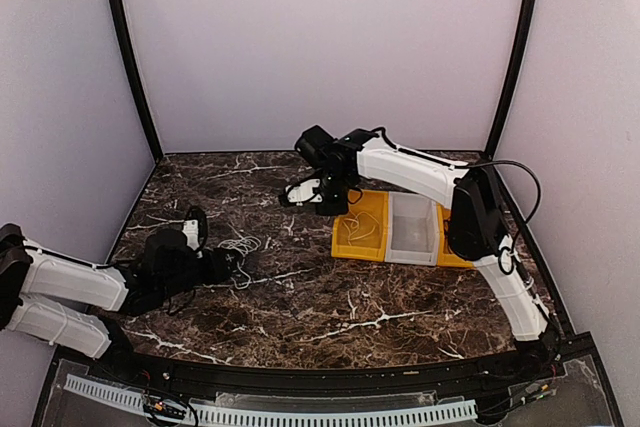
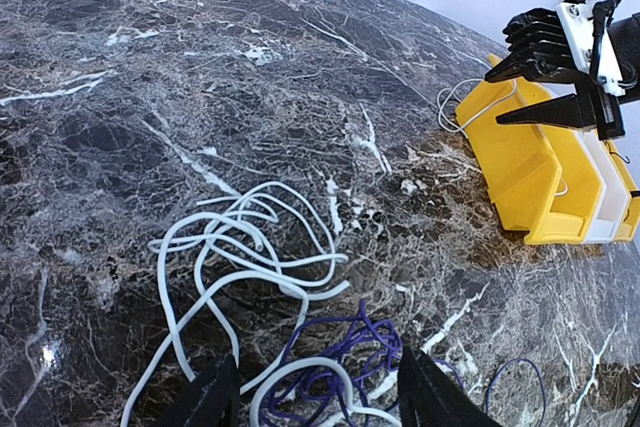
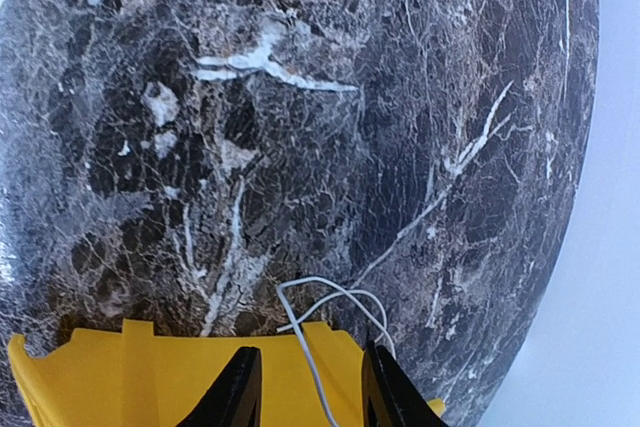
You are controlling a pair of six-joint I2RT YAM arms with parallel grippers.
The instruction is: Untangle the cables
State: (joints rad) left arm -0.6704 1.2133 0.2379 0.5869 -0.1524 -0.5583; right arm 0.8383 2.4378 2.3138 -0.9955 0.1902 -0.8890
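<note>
Arms: two. Left arm (image 1: 70,287) is near left, right arm (image 1: 415,172) reaches to the far middle.
Grippers: two, one per arm: left gripper (image 2: 315,397), right gripper (image 3: 312,387).
Bins: three in a row, right of centre. Two are yellow: near yellow bin (image 1: 362,229) on the left end, far yellow bin (image 1: 450,259) on the right end, mostly hidden. One white bin (image 1: 413,232) sits between them.
Cables: white loops (image 2: 230,257) on the table at left, strand count unclear. One purple cable (image 2: 350,347) tangled with them. One thin white cable (image 3: 330,302) hangs over a yellow bin's edge.
</note>
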